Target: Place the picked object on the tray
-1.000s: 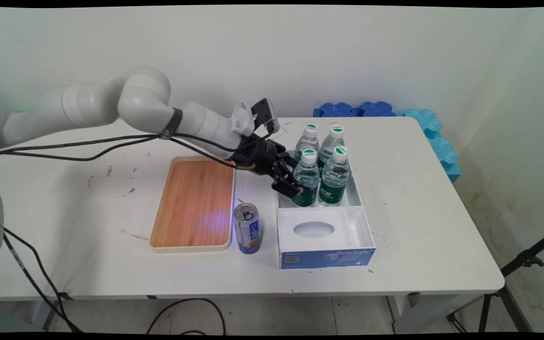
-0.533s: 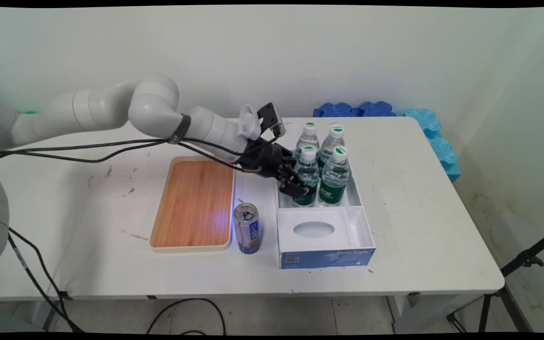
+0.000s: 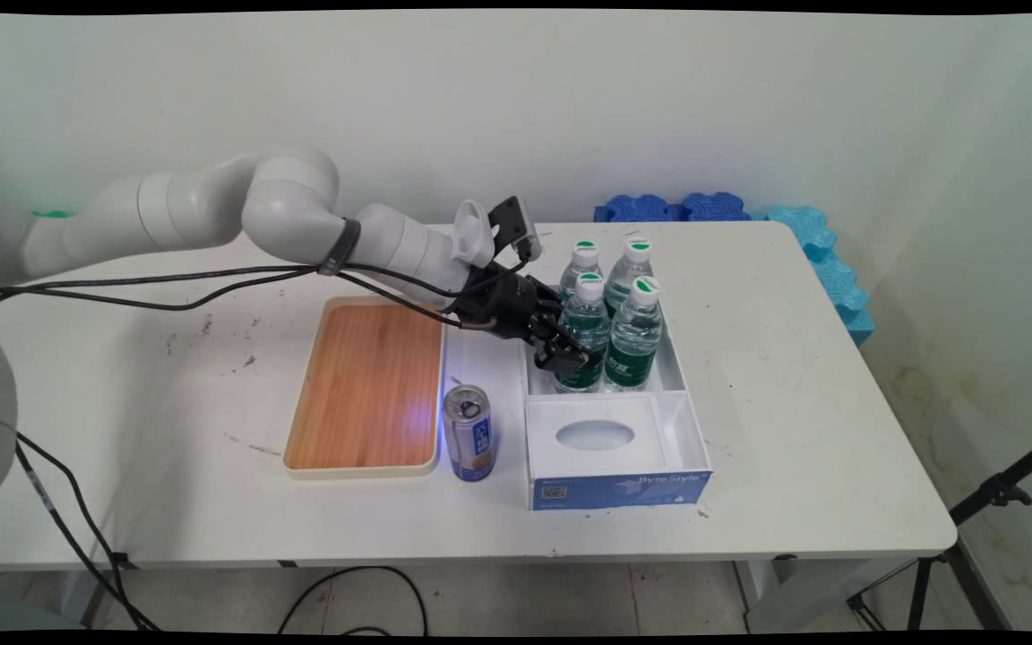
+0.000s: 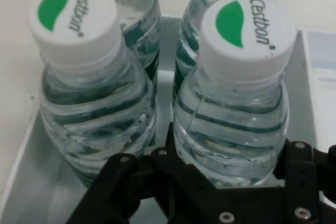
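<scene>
Four clear water bottles with white and green caps stand in the rear compartment of a white box [image 3: 674, 358]. My gripper [image 3: 570, 358] reaches in from the left and is shut on the front-left bottle [image 3: 591, 318] low on its body. In the hand view that bottle [image 4: 231, 129] sits between my gripper's [image 4: 233, 148] two black fingers [image 4: 170, 142], which press on both its sides. A second bottle [image 4: 94, 114] stands close on its left, touching or nearly touching it. Two more bottles rise behind them.
The box's front compartment has a white lid with an oval hole [image 3: 595, 436] and a blue front. A drinks can [image 3: 468, 433] stands left of the box, beside a wooden tray [image 3: 368, 385]. Blue foam pieces [image 3: 713, 208] lie at the table's far right corner.
The gripper has pushed a little further right around the front-left bottle. That bottle's cap has shifted slightly right and upward; the two right bottles stay put.
</scene>
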### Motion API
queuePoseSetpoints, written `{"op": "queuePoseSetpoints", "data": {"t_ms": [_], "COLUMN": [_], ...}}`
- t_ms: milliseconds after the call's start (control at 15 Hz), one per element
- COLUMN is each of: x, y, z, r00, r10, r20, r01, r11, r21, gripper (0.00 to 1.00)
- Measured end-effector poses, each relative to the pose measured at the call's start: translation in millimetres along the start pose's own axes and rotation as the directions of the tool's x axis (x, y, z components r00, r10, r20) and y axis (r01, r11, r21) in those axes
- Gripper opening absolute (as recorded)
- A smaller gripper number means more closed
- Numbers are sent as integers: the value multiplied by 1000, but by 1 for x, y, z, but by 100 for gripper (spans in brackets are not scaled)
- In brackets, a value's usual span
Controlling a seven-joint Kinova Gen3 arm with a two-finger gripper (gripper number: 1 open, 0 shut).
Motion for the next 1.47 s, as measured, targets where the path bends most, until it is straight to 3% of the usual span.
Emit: {"op": "queuePoseSetpoints", "data": {"t_ms": [467,800,1000,1467], "x": [21,21,6,-60], "y": [0,-6,-8,-3], "z": [-52,-122,-163,-245], "r00": [998,993,991,988], "r10": [8,67,109,150], "r20": [-69,-93,-84,-20], "r01": [-10,-72,-114,-151], "r11": [1000,996,992,987], "r21": [-29,-48,-52,-48], "gripper": [0,0,0,0]}}
